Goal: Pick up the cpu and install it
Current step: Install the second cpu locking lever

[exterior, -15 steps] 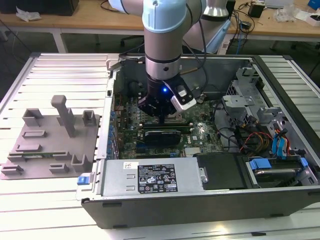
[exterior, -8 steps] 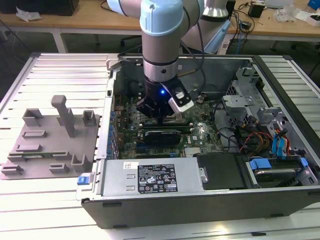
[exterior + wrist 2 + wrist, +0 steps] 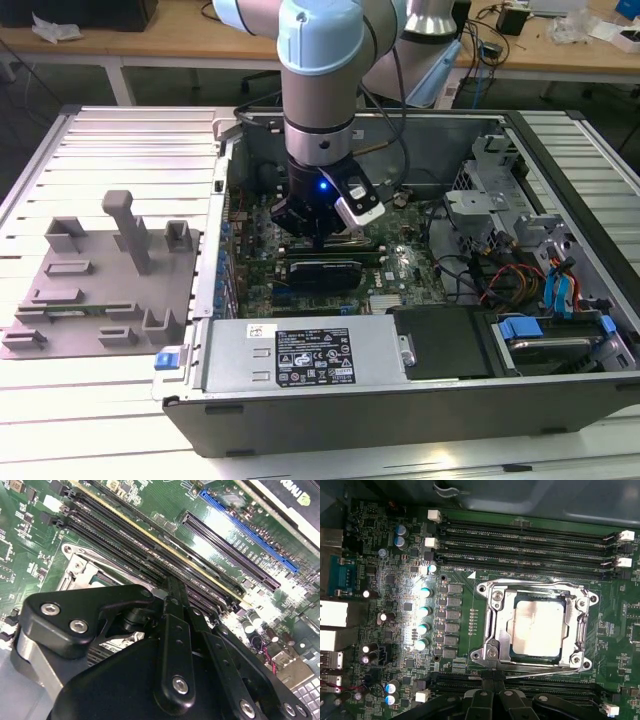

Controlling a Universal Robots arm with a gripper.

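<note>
black gripper point(image 3: 172, 592) linkage closest to lens, hanging low over the motherboard point(image 3: 410, 545) inside the open computer case point(image 3: 400, 400).

cpu point(image 3: 536, 628), pale metal top, lies seated in the socket frame point(image 3: 492, 630), which surrounds it on all sides. memory slots point(image 3: 525, 542) run along one side of the frame, a further row along the opposite side, next to the gripper base. in the second wrist view the fingers point(image 3: 176, 587) meet at a narrow tip with nothing visible between them: clenched, empty. in the exterior view the arm point(image 3: 318, 60) stands upright over the board centre; a grey fixture plate point(image 3: 100, 290) lies at the frame's left on the slatted table point(image 3: 60, 420).
</note>
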